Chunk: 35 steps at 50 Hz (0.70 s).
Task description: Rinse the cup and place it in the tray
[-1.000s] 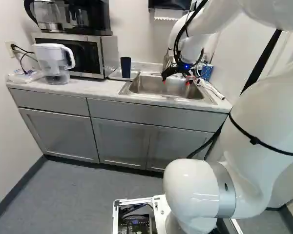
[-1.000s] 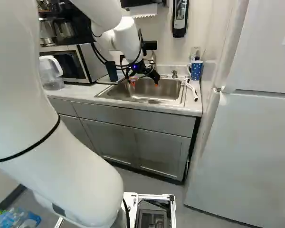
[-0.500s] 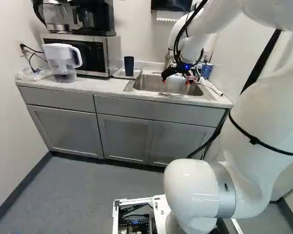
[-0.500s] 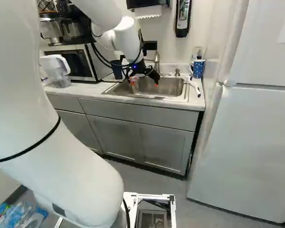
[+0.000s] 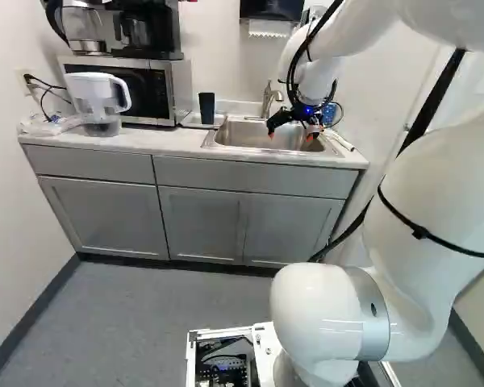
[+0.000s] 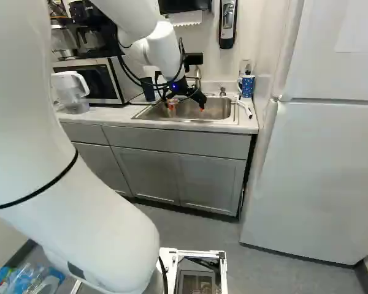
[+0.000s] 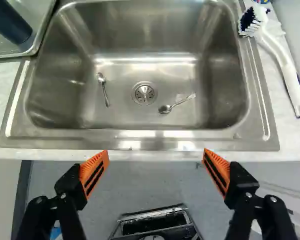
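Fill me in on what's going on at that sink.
The robot's gripper is open and empty at the sink, handling nothing right now. No cup is in the basin, only two spoons. A dark cup stands in the tray beside it, and a blue patterned mug stands on the counter across the sink from the tray.

Cup (image 7: 9, 21) in tray (image 7: 34, 10) left of sink (image 7: 145, 37), brush (image 7: 284, 62) right, spoons (image 7: 101, 79) inside
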Motion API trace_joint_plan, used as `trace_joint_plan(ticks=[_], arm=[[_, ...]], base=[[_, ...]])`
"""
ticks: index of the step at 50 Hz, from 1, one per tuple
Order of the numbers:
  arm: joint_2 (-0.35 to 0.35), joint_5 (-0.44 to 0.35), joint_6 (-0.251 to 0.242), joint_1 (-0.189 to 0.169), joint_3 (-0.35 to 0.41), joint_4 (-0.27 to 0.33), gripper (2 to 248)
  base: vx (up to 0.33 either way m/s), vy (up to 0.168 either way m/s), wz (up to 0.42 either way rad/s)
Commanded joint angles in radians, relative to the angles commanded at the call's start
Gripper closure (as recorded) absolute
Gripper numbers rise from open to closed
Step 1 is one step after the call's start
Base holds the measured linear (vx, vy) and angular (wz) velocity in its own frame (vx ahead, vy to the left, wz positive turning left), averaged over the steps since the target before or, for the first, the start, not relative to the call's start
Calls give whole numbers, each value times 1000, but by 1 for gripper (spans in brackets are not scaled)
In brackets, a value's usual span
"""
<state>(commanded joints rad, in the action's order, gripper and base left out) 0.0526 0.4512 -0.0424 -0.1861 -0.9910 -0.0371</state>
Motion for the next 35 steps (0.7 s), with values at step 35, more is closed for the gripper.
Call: trace_joint_plan(ticks=[35], arm=[[0, 0, 0, 0, 0, 0, 3]], base=[[-86, 53, -78]])
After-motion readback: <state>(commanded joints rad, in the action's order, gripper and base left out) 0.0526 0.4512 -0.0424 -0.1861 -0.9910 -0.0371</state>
